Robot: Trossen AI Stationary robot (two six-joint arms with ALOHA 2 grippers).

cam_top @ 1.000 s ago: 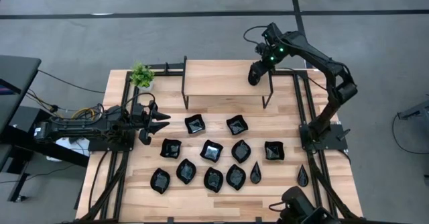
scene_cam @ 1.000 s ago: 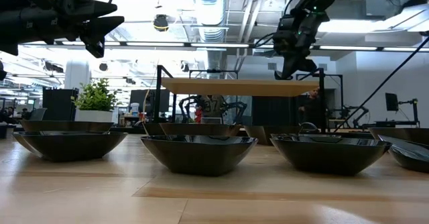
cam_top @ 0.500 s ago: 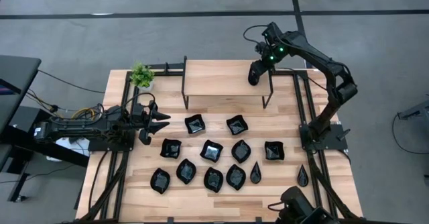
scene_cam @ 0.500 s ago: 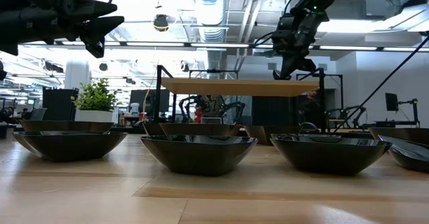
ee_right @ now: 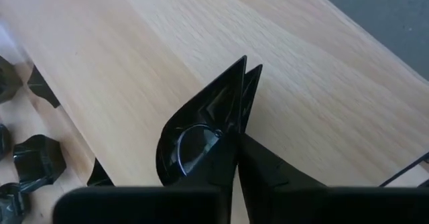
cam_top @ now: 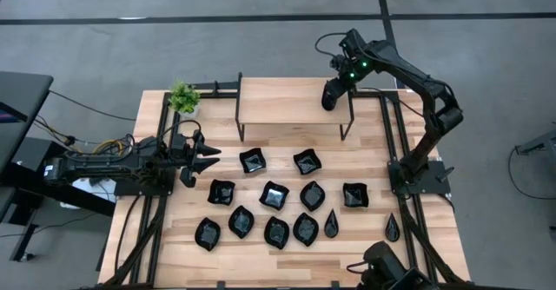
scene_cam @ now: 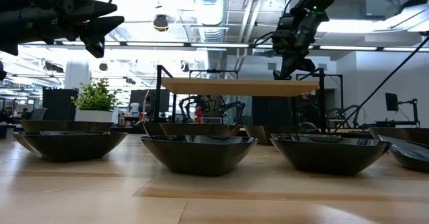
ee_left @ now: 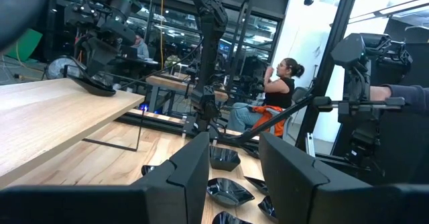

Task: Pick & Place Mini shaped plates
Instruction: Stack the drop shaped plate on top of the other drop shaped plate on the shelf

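Several glossy black mini plates (cam_top: 274, 194) sit in rows on the wooden table, in square, leaf and teardrop shapes. My right gripper (cam_top: 328, 99) is over the right end of the raised wooden shelf (cam_top: 291, 102), shut on a teardrop-shaped plate (ee_right: 201, 127). The low view shows that gripper (scene_cam: 292, 62) just above the shelf top. My left gripper (cam_top: 207, 158) hovers open near the table's left side, above and left of the plates. Its fingers (ee_left: 194, 167) touch nothing. My right gripper pinches the teardrop plate by its rim (ee_right: 231, 131) on one long side near the rounded end, coming from above. The pointed tip (ee_right: 245, 64) reaches away from the fingers. In the left wrist view the plate (ee_left: 100, 88) lies low on the shelf top.
A small green plant (cam_top: 183, 96) stands at the table's far left corner. The shelf stands on thin black legs (cam_top: 240, 116) across the far half of the table. One teardrop plate (cam_top: 393, 229) lies by the right arm's base. People sit in the room beyond (ee_left: 281, 90).
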